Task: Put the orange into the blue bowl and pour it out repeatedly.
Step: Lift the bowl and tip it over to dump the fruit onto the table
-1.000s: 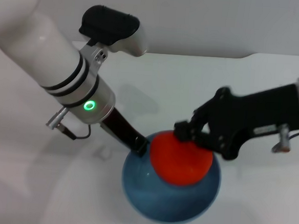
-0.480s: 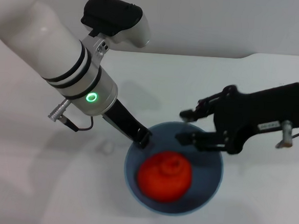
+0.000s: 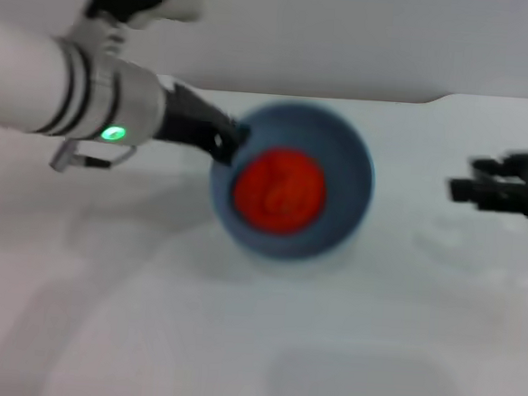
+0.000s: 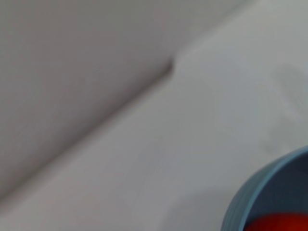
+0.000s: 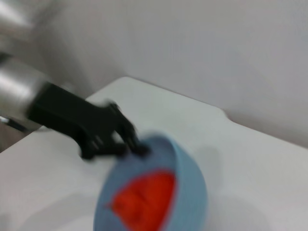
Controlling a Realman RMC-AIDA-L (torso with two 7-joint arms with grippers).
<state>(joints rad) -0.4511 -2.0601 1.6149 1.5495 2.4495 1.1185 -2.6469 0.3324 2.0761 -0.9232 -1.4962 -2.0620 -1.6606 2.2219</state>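
The blue bowl (image 3: pixel 355 173) hangs in the air over the white table, tipped so its inside faces the head camera. The orange (image 3: pixel 279 192) lies inside it. My left gripper (image 3: pixel 226 144) is shut on the bowl's left rim. Far off at the right edge my right gripper (image 3: pixel 475 179) is open and holds nothing. In the left wrist view the bowl's rim (image 4: pixel 255 193) and a sliver of the orange (image 4: pixel 281 224) show in a corner. The right wrist view shows the bowl (image 5: pixel 192 185), the orange (image 5: pixel 144 202) and my left gripper (image 5: pixel 122 142) on the rim.
The white table (image 3: pixel 147 317) runs back to a grey wall (image 3: pixel 348 32). A faint round shadow (image 3: pixel 360 386) lies on the table near the front.
The orange dropped from my right gripper into the bowl. My left gripper then carried the bowl up and away from the front, and my right gripper drew back to the right.
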